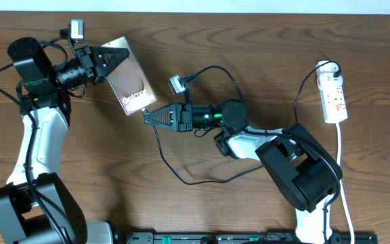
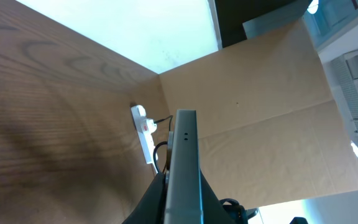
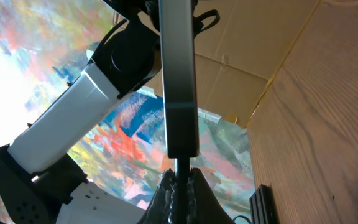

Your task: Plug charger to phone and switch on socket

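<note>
Over the dark wooden counter (image 1: 249, 41) backed by cardboard (image 2: 260, 112), left fingers (image 1: 104, 53) clamp the phone (image 1: 131, 88) far left, right fingers (image 1: 162, 112) pinch the charger (image 1: 193, 183) tip at its near end, the socket (image 1: 334, 98) lying far right.

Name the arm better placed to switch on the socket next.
Right. The right tool grips the charger against the phone, and that arm's base stands close to the socket. The left tool clamps the phone far across from it.
</note>
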You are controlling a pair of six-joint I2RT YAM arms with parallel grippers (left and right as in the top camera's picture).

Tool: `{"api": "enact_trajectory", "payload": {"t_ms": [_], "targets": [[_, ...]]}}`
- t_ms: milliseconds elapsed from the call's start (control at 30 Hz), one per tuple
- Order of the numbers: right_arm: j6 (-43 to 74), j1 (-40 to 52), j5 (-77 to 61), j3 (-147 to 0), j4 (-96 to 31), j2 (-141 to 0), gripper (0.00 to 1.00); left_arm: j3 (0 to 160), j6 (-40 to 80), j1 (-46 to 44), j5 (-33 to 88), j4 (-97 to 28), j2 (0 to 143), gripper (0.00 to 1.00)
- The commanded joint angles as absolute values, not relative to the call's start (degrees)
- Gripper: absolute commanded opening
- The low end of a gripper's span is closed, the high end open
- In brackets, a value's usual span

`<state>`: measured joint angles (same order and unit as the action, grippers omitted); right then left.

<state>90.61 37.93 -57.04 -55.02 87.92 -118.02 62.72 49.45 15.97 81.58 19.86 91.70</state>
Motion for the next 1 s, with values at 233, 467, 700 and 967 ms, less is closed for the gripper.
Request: {"api": "enact_trajectory", "payload": {"t_ms": [233, 467, 700, 967], "targets": [[89.1, 37.2, -53.1, -55.4, 90.2, -118.3, 0.01, 64.0, 49.1, 15.9, 84.6, 20.2, 90.6, 0.07], [89.1, 38.0, -47.3, -55.4, 90.1, -118.3, 0.01, 64.0, 49.1, 15.9, 84.6, 20.2, 90.6, 0.08], [86.3, 39.7, -41.9, -55.4, 87.3, -118.3, 0.01, 64.0, 49.1, 15.1, 84.7, 19.8, 90.6, 0.07], [85.2, 39.8, -42.2, -55.4, 86.1, -118.3, 0.10, 64.0, 49.1, 15.1, 84.6, 19.8, 90.6, 0.08]]}}
